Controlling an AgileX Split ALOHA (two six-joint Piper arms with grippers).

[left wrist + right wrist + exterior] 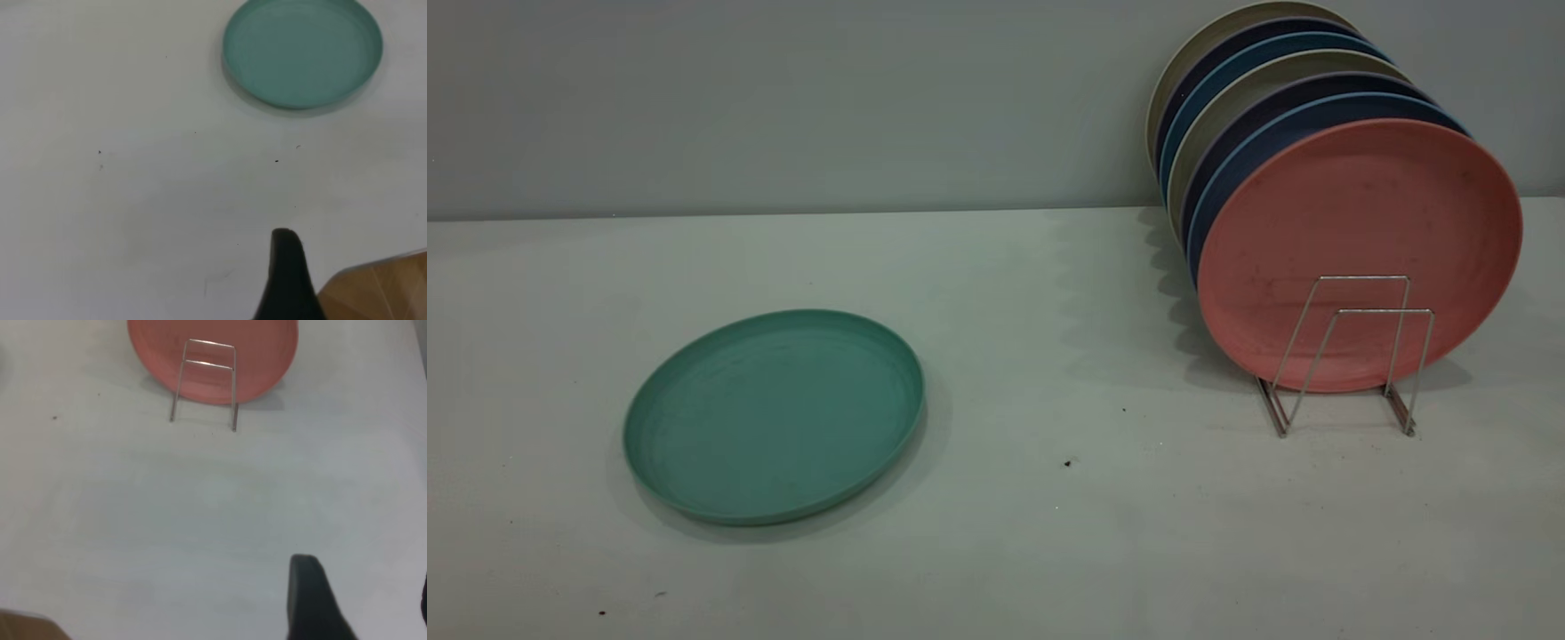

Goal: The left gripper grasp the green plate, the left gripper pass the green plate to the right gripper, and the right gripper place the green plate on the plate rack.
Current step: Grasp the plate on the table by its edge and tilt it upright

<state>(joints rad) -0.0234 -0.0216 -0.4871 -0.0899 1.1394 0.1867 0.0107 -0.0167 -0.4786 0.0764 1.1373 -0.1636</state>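
A bare test bench in a lab-like room: plain white table (996, 551) against a blank grey wall (783, 98), with only plates and a wire rack (1352, 356).

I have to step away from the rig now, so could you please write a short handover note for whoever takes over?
Left gripper: away from the green plate, holding nothing; only one finger shows.
Right gripper: back from the plate rack, holding nothing.
The green plate lies flat on the table, left side. The rack stands at the right, full of upright plates, with the pink plate foremost and two front loops free.
Done: nothing yet.
Left: grasp, handover, placing on the rack.
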